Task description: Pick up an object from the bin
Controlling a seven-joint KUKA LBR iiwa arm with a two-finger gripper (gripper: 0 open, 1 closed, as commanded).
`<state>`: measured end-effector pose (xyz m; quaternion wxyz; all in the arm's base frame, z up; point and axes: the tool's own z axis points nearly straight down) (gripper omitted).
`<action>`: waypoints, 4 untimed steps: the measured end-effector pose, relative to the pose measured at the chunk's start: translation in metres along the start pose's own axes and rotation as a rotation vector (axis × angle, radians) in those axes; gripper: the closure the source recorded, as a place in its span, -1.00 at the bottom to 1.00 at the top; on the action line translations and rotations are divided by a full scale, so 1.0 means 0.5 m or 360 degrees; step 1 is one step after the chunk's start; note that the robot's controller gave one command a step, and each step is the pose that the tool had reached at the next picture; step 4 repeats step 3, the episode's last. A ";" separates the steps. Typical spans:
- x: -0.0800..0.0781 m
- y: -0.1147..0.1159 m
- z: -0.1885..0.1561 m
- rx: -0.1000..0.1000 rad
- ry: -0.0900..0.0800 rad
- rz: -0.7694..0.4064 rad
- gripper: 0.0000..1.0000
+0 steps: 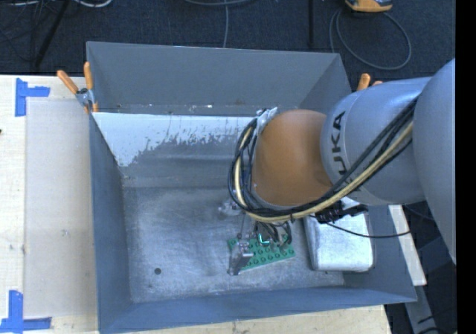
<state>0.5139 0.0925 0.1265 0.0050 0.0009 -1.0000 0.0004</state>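
Orange cover [290, 155] looms over the gripper [249, 248], low at a green studded plate [274, 254] beside a white block [341, 249]. Whether it grips, I cannot tell.

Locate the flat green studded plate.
Camera view: the flat green studded plate lies right of centre on the floor of the grey metal bin, beneath the gripper, just left of a pale rectangular block.

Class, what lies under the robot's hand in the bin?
A flat green studded plate lies on the bin floor beneath the hand. The hand covers part of it, so its full shape is hidden.
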 end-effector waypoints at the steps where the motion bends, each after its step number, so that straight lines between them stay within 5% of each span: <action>1: -0.017 -0.136 0.079 0.0001 -0.0007 0.0417 -1.00; 2: -0.018 -0.133 0.077 -0.0003 -0.0009 0.0419 1.00; 3: -0.042 -0.120 -0.161 -0.0006 -0.0027 0.0401 1.00; 4: -0.042 -0.120 -0.161 -0.0006 -0.0027 0.0401 1.00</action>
